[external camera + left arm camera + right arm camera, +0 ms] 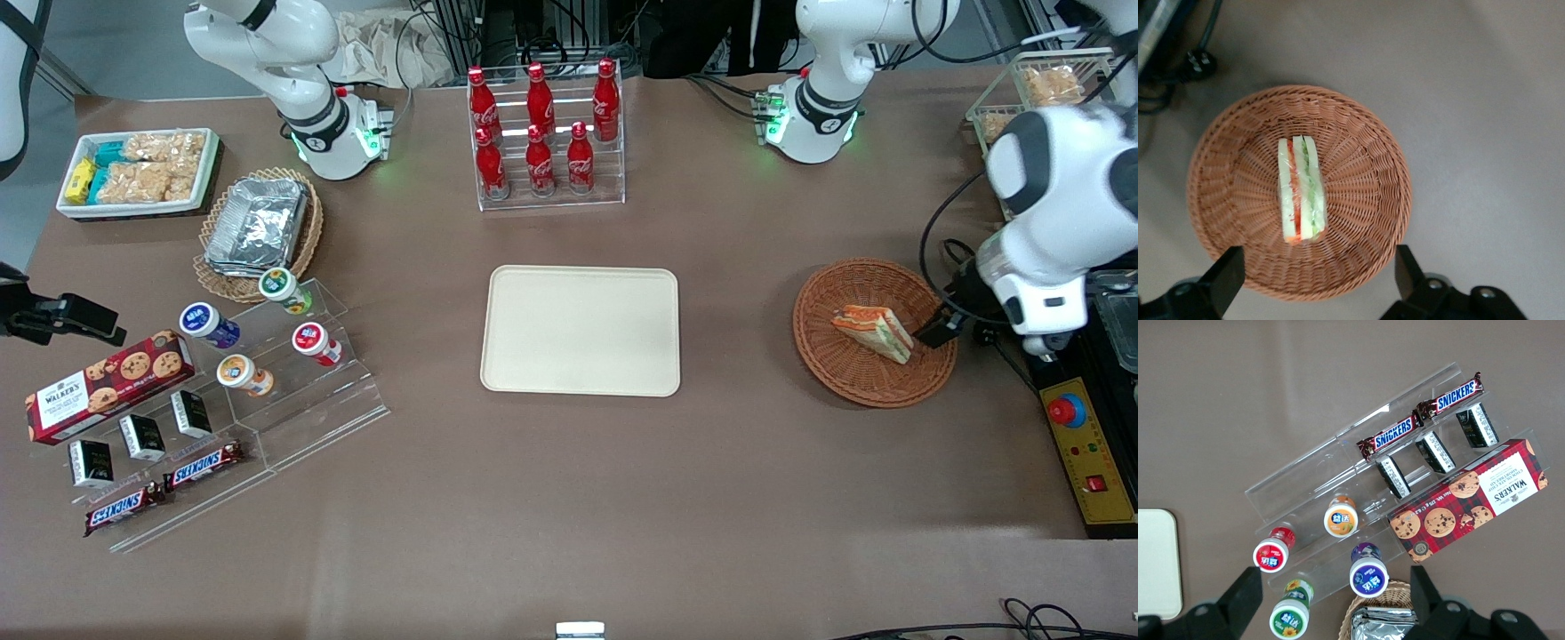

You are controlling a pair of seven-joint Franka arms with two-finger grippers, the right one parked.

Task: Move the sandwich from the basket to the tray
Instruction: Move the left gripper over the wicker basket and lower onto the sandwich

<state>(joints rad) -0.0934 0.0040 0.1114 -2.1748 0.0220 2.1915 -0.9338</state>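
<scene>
Left arm bent over at right edge of front frame, gripper (1318,280) pointing down above basket (836,364), jaws spread wide, empty. Sandwich (874,331) on edge in basket; tray (581,330) mid-frame.

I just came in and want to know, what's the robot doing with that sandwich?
The robot's gripper hangs above the round basket with its jaws wide open, holding nothing. The sandwich lies in the middle of the basket, standing on its edge so its orange and green layers show. The tray, where the sandwich should go, sits bare in the middle of the table. So nothing has been picked up yet; grabbing the sandwich probably comes next.
</scene>
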